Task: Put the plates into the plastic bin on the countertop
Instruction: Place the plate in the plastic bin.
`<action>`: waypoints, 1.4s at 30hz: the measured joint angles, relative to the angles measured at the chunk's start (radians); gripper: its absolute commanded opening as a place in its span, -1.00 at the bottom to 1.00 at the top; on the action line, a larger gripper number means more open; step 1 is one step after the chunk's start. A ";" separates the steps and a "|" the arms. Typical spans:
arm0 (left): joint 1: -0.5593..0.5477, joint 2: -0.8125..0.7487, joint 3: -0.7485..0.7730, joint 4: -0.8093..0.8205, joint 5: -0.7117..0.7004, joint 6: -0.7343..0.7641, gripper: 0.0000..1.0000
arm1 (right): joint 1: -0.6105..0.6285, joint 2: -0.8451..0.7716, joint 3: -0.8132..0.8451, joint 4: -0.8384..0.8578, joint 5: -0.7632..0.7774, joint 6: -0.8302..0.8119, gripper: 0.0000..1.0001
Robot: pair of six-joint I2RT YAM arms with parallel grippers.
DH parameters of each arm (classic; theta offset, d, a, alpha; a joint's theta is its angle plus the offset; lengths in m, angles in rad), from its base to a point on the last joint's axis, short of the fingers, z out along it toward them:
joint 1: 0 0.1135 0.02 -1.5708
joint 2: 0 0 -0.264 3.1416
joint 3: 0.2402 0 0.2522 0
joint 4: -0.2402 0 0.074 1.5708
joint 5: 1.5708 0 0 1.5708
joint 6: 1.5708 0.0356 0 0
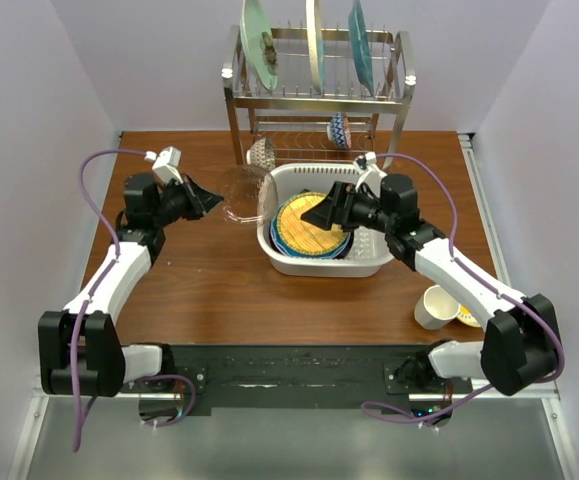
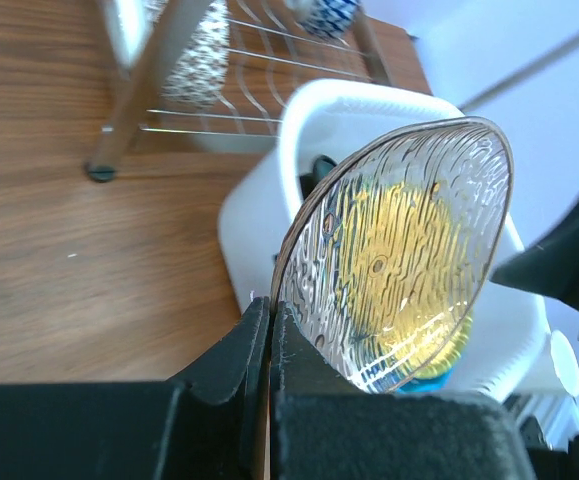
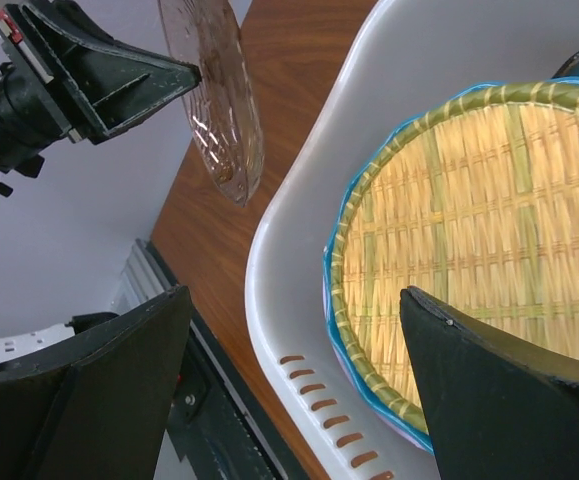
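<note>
Behind the plastic bin [image 1: 324,268] stands a steel rack [image 1: 314,95], cup [image 1: 435,306] off right. Your left gripper [image 1: 212,200] pinches a glass plate [image 1: 239,195] beside its rim; right gripper [image 1: 321,210] spread above stacked plates [image 1: 304,235]. Wood countertop [image 1: 209,285], pale walls [image 1: 29,120].

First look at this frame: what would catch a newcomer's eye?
The clear, amber-tinted textured glass plate stands out, pinched on edge by its rim in the left gripper, right beside the left wall of the white plastic bin. Inside the bin lies a yellow woven-patterned plate, with the right gripper hanging open above it.
</note>
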 measured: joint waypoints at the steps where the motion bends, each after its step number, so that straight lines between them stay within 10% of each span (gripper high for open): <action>1: -0.009 0.000 0.000 0.005 0.011 0.004 -1.00 | 0.006 0.005 0.002 0.002 0.000 0.002 0.77; 20: -0.192 0.060 0.043 0.017 0.115 0.082 -1.00 | 0.040 0.022 0.005 0.024 0.000 0.012 0.60; 28: -0.246 0.093 0.062 0.037 0.118 0.081 -1.00 | 0.040 0.037 0.005 0.037 -0.005 0.020 -0.82; 32: -0.250 0.096 0.070 0.041 0.132 0.074 -1.00 | 0.035 0.040 0.005 0.020 0.029 0.010 -1.00; 34: -0.253 0.096 0.079 0.043 0.131 0.074 -0.59 | 0.027 0.043 0.005 0.015 0.037 0.011 -1.00; 35: -0.254 0.097 0.080 0.042 0.131 0.074 0.49 | 0.027 0.043 0.005 0.017 0.038 0.010 -1.00; 36: -0.254 0.097 0.080 0.043 0.134 0.073 0.99 | 0.029 0.043 0.005 0.018 0.040 0.008 -1.00; 42: -0.257 0.096 0.087 0.031 0.100 0.085 1.00 | 0.040 0.041 0.005 0.019 0.026 0.008 -1.00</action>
